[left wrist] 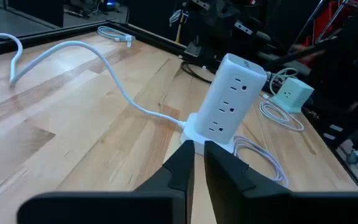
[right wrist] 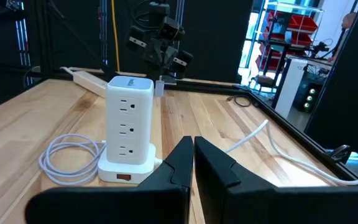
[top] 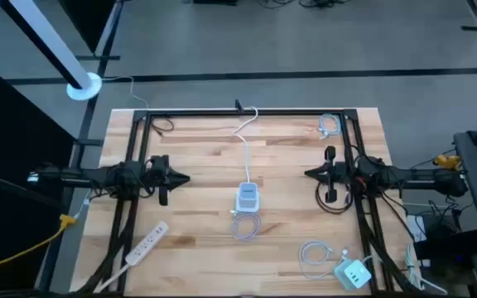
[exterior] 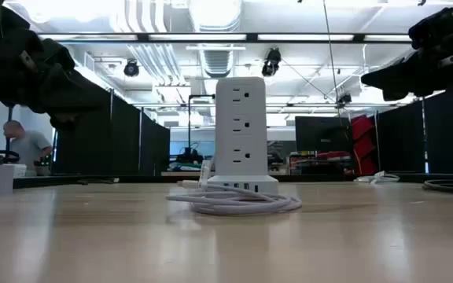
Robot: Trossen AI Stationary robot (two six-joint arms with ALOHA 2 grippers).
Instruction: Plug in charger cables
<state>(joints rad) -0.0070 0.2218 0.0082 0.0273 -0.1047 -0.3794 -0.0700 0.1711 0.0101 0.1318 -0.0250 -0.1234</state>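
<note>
Looking down at the table (top: 197, 248), I see my left gripper (top: 182, 178) and my right gripper (top: 311, 173) up in the air on each side, both pinched shut and holding nothing. Between them stands the white tower (top: 248, 197) with lots of holes for plugs. One white cable (exterior: 238, 203) lies in a loose ring at its foot, touching the base. Another white cable (top: 313, 255) is curled near the table's near right corner, beside a small green block (top: 354, 272). A third curl (top: 329, 125) sits at the far right corner. I think these cables are light, soft and floppy, so they will bend and slide when I pull. I think the best place to grab is the small hard plug at the end, not the wobbly middle
</note>
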